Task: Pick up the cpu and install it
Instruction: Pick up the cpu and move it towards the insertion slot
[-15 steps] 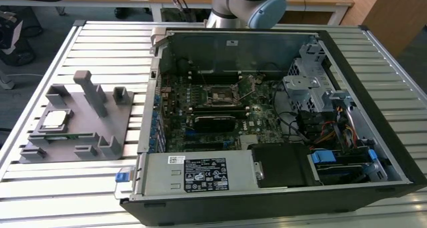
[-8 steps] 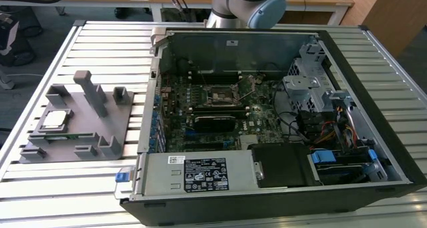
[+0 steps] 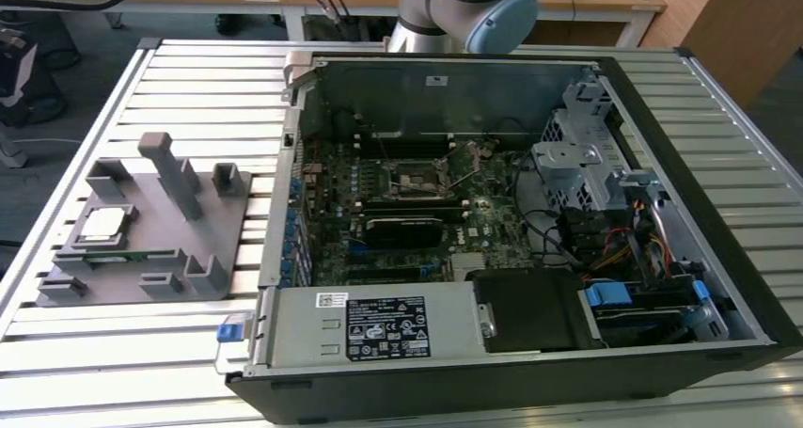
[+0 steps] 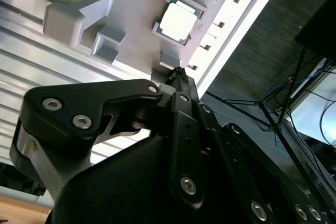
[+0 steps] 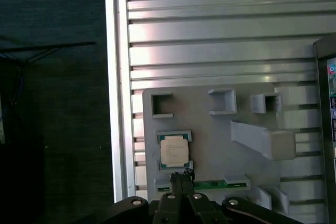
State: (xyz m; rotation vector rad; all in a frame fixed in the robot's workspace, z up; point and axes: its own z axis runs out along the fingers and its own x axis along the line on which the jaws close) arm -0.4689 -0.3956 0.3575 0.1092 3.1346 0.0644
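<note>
The gripper (image 5: pixel 184 174) hangs above the gray holder (image 5: pixel 210 129), pointing down at it. Its fingers are pressed together at the tips and hold nothing. In both wrist views the tips line up just beside the cpu (image 5: pixel 174 150), which lies flat in its square pocket next to the green memory stick (image 5: pixel 215 185). In the exterior view the holder sits on the slatted table (image 3: pixel 150 353), to the left of the open computer case (image 3: pixel 502 372).

A tray (image 3: pixel 232 230) is set on the counter (image 3: pixel 188 80) at the exterior view's left, with a computer case (image 3: pixel 502 390) placed just beside it on the right. The cpu (image 3: pixel 104 224) is seated in the tray, a memory stick (image 3: pixel 132 255) laid near it. A motherboard (image 3: pixel 477 230) is housed in the case, a socket (image 3: pixel 416 176) at its middle.
</note>
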